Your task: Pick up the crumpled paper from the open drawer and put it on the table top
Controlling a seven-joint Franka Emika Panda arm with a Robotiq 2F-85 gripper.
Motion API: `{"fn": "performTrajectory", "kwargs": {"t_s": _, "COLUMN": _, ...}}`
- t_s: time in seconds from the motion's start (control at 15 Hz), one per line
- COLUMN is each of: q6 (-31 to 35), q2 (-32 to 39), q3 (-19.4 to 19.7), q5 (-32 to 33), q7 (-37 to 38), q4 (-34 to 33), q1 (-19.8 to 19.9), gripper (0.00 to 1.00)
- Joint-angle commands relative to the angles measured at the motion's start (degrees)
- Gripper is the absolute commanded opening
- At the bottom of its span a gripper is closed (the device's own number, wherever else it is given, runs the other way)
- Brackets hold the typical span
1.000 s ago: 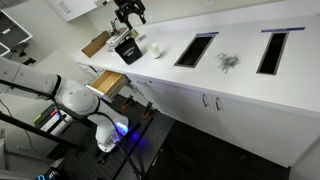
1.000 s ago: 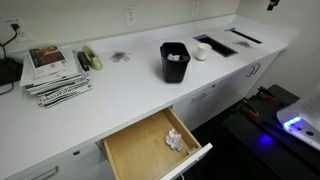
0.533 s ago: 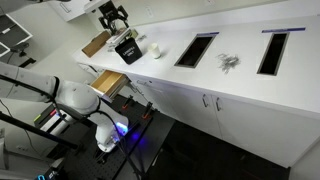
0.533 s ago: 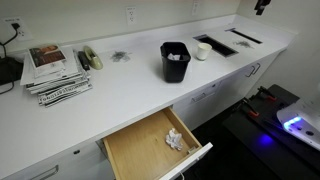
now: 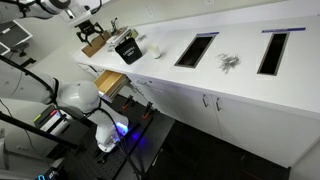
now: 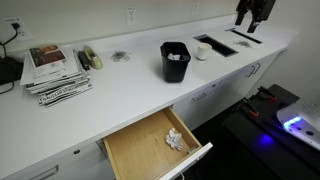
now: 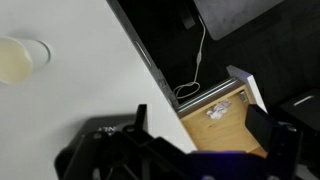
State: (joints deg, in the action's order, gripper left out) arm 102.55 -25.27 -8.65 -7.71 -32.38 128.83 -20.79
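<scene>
Though far from the empty, spread gripper (image 6: 249, 22), white crumpled paper (image 6: 175, 139) in open drawer (image 6: 135, 148).

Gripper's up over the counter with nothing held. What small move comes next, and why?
Probably carry the gripper along the table top toward the open drawer, then lower it. The crumpled paper lies inside that drawer, while the gripper hangs high near the black bin, fingers apart and empty.
</scene>
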Motion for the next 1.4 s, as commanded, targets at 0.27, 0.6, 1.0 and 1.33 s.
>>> {"fn": "performTrajectory", "kwargs": {"t_s": 0.27, "q6": 5.6, "q2": 4.6, "q3": -6.3, "q5": -5.0, "q7": -2.3, "q4": 0.1, "q1": -5.7, "gripper": 1.00}}
{"fn": "performTrajectory", "kwargs": {"t_s": 0.6, "q6": 6.6, "q2": 5.9, "q3": -7.0, "q5": -5.5, "q7": -3.5, "q4": 0.1, "q1": -6.5, "gripper": 1.00}}
{"fn": "performTrajectory", "kwargs": {"t_s": 1.0, "q6": 15.6, "q2": 8.7, "q3": -8.6, "q5": -4.1, "q7": -5.9, "q4": 2.7, "q1": -7.0, "gripper": 1.00}}
{"fn": "performTrajectory", "kwargs": {"t_s": 1.33, "q6": 29.2, "q2": 15.8, "q3": -11.1, "q5": -5.7, "q7": -9.3, "q4": 6.3, "q1": -8.3, "gripper": 1.00}}
